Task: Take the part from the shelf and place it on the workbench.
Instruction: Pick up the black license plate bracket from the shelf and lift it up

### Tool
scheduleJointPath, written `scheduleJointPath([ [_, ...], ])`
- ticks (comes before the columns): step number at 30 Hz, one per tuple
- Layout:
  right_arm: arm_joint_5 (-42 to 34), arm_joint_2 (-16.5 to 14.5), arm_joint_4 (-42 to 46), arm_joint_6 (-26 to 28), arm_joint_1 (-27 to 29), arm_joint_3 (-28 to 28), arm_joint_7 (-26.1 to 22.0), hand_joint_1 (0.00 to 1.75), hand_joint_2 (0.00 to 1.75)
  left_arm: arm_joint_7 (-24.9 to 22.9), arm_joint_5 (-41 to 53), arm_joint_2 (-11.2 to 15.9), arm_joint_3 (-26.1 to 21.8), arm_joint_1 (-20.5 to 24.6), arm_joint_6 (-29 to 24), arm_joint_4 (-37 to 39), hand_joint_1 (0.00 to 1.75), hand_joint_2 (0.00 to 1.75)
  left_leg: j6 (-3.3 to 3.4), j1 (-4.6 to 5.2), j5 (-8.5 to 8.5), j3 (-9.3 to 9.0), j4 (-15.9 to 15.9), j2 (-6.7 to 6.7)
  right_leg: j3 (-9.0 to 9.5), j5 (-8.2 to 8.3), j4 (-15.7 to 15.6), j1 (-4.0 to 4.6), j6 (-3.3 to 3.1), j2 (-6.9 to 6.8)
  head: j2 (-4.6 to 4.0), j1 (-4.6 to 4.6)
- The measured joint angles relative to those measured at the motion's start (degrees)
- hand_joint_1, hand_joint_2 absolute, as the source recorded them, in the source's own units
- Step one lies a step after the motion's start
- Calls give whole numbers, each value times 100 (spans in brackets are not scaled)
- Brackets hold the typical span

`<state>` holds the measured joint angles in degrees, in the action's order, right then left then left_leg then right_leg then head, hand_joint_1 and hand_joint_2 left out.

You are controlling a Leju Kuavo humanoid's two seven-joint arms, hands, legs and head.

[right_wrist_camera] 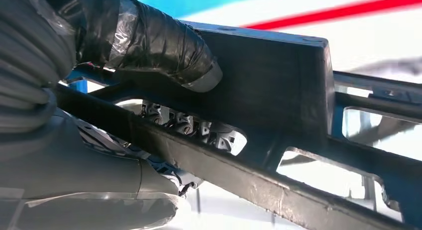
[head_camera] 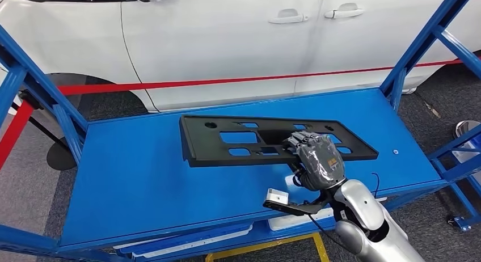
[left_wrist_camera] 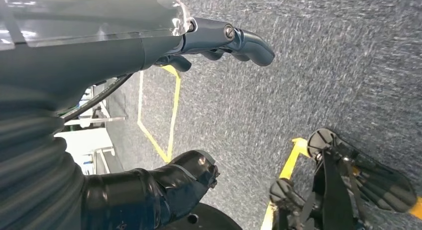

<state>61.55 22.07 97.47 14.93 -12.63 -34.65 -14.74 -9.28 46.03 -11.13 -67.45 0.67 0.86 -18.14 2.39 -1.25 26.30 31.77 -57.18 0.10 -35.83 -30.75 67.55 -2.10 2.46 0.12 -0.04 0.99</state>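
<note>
The black slotted part (head_camera: 272, 138) lies flat on the blue bench (head_camera: 142, 177), its long edge toward the white car (head_camera: 227, 35). The right hand (head_camera: 316, 157) grips its near rail; the right wrist view shows fingers (right_wrist_camera: 184, 123) hooked through a slot, thumb (right_wrist_camera: 164, 46) above. The left hand (left_wrist_camera: 149, 115) hangs over grey floor (left_wrist_camera: 323, 65), fingers (left_wrist_camera: 249, 41) apart, holding nothing.

Black part (head_camera: 266, 138), blue workbench (head_camera: 142, 177), white car (head_camera: 227, 35), red stripe (head_camera: 227, 80)

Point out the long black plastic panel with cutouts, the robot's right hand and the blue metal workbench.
long black plastic panel (head_camera: 227, 153), head view, left lower rail.
right hand (head_camera: 319, 160), head view, wrapped back.
blue metal workbench (head_camera: 142, 182), head view, bare top.
</note>
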Motion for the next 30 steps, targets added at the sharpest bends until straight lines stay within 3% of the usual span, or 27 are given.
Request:
scheduleJointPath([
  [2,49,2,79,162,-16,-1,-28,175,175,-8,31,-14,-25,8,-4,0,0,175,-75,-12,52,47,-100,-8,312,244,-623,-5,14,2,0,-1],
  [3,50,7,111,208,-24,-1,-45,175,175,-13,37,-17,-34,13,-5,0,0,175,-114,-7,62,68,-138,-14,379,281,-774,6,-3,12,0,-2],
  [7,-26,22,191,241,-108,-3,-113,175,175,-39,47,-42,-83,30,-7,0,0,175,-250,5,89,168,-220,-31,275,326,-790,36,-178,25,0,-3],
  [9,-68,20,210,221,-181,-14,-143,175,175,-53,48,-55,-116,35,-8,0,0,175,-282,-8,425,320,-574,-26,192,401,-813,31,-288,5,0,-1],
  [11,-108,16,221,171,-259,-57,-156,175,175,-61,48,-75,-148,39,-7,0,0,175,-291,-6,902,555,-1279,-26,96,471,-806,73,-356,-11,0,1],
  [12,-127,14,222,139,-295,-92,-156,175,175,-63,48,-85,-160,42,-7,0,0,175,-286,-3,1043,634,-1588,-26,43,506,-798,100,-373,-17,0,1],
  [13,-152,14,222,105,-334,-134,-153,175,175,-66,48,-96,-170,45,-7,0,0,175,-269,4,1071,636,-1740,-26,-12,542,-786,128,-383,-20,0,1],
  [14,-180,13,222,75,-376,-179,-147,175,175,-69,48,-106,-178,50,-6,0,0,175,-237,17,988,539,-1683,-26,-67,576,-773,155,-390,-21,0,1],
  [15,-210,13,222,52,-422,-219,-141,175,175,-75,48,-116,-186,56,-6,0,0,175,-187,37,832,344,-1423,-27,-118,610,-758,181,-393,-18,0,1],
  [17,-287,4,235,21,-532,-293,-127,175,175,-97,56,-129,-200,76,-3,-1,0,175,-50,97,609,-182,-607,-22,-193,684,-740,210,-384,-14,0,-1],
  [19,-385,-7,258,-6,-656,-366,-105,175,175,-140,75,-138,-210,97,33,-2,0,175,13,152,544,-462,-105,-16,-217,772,-760,200,-331,-26,0,-3],
  [21,-513,-9,279,-45,-804,-454,-86,175,175,-209,108,-152,-218,112,127,8,0,175,19,170,450,-440,-5,-13,-223,872,-815,184,-255,-32,0,-4],
  [22,-583,-6,288,-64,-882,-501,-85,175,175,-242,126,-161,-222,121,175,21,0,175,37,159,380,-419,45,1,-241,862,-819,178,-223,-25,0,-5],
  [23,-652,-2,305,-78,-960,-545,-91,175,175,-270,143,-168,-227,131,213,35,0,175,64,142,298,-384,90,18,-273,748,-761,177,-194,-19,0,-7],
  [25,-744,9,344,-88,-1093,-614,-111,175,175,-296,159,-182,-236,148,250,58,0,175,103,115,142,-271,136,47,-400,232,-327,157,-137,-11,0,-7],
  [26,-778,14,364,-88,-1143,-640,-119,175,175,-301,165,-187,-239,151,260,65,0,175,117,114,83,-186,127,49,-479,-48,25,144,-109,-12,0,-7],
  [27,-815,17,374,-85,-1181,-666,-125,175,175,-303,178,-192,-241,152,266,78,0,175,111,112,30,-97,104,50,-541,-223,379,130,-79,-13,0,-5],
  [28,-857,19,382,-84,-1210,-692,-129,175,175,-305,195,-195,-242,152,268,92,0,175,100,109,-15,-3,71,51,-550,-259,633,117,-53,-13,0,-5],
  [29,-899,23,390,-83,-1238,-721,-129,175,175,-306,219,-197,-243,152,270,109,0,175,84,103,-54,95,27,52,-473,-168,711,102,-31,-14,0,-5],
  [30,-933,29,399,-83,-1269,-747,-128,175,175,-307,242,-201,-243,153,270,128,0,175,62,95,-85,191,-27,53,-299,-10,586,86,-14,-16,0,-5],
])
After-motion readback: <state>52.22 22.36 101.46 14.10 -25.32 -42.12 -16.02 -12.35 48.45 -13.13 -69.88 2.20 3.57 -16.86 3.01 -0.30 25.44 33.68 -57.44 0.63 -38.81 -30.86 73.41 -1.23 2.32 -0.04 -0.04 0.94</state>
